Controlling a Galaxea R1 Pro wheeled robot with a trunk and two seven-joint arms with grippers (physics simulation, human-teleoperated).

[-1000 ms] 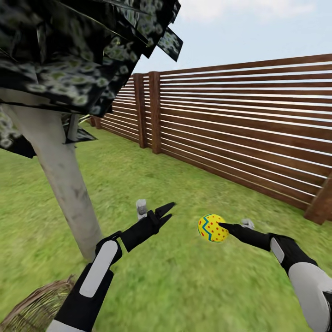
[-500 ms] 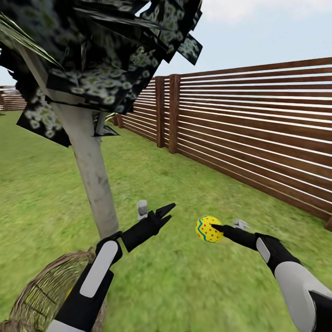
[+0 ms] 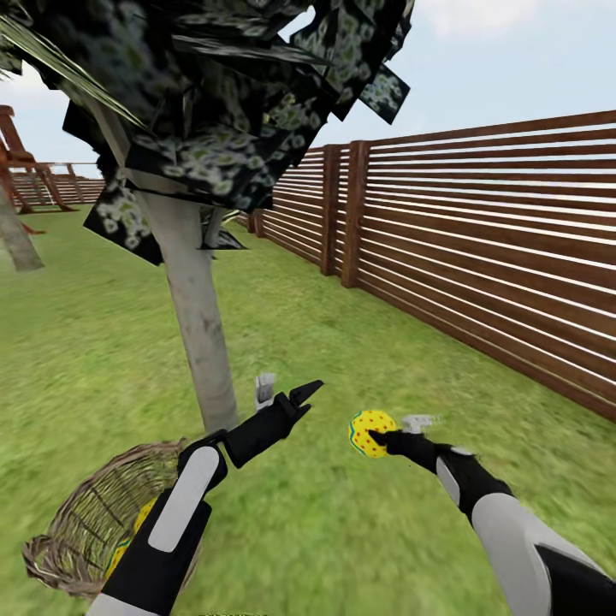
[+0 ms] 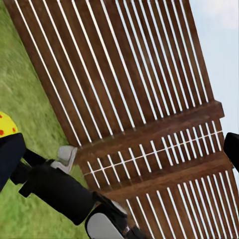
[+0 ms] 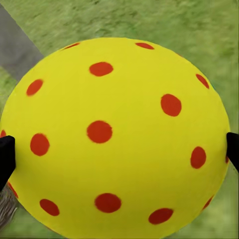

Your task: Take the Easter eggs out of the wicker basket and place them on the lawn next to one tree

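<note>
Your right gripper (image 3: pixel 376 436) pinches an egg (image 3: pixel 368 432) above the lawn (image 3: pixel 342 342), near the tree (image 3: pixel 201 342). Left gripper (image 3: pixel 299 395) hovers, jaws spread, over the lawn. Lower the egg close beside the trunk before letting go, so it cannot roll.

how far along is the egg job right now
Done: nothing visible yet, with no egg lying on the lawn by the tree. In hand: one Easter egg held by the right gripper, its fingers at the egg's sides. Left: at least one egg still in the wicker basket; the left gripper is empty.
</note>
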